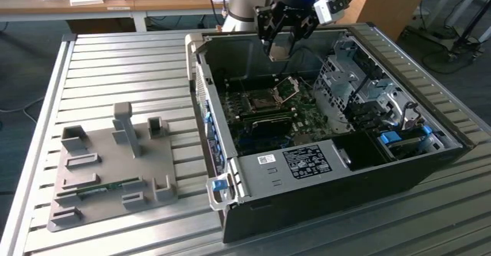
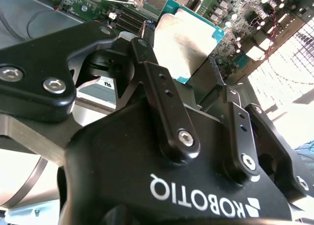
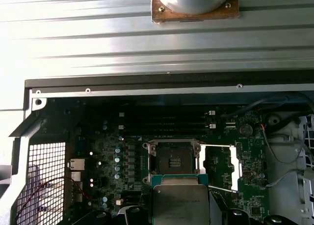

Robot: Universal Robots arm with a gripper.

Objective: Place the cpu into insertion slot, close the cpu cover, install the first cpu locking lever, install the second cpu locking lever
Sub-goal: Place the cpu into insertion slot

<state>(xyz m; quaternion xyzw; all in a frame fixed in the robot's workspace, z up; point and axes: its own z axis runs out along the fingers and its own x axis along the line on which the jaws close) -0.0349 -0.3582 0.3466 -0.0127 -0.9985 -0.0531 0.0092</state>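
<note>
Gripper (image 2: 182, 58) pinches the cpu (image 2: 189, 36), while the first wrist view shows the open insertion slot (image 3: 174, 161).

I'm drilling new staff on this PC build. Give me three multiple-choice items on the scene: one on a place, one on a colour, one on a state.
1. Where is the cpu?
A seated in the socket
B lying loose on the board
C held in the pincer

2. What colour is the cpu's rim?
A teal
B red
C yellow

3. How does the cover stand?
A shut over the socket
B swung open
C taken off

Answers:
1 C: the pincer grips the cpu above the board.
2 A: a teal edge frames its silvery top in both wrist views.
3 B: the socket lies bare, with the cover swung aside at its hinge.
</note>
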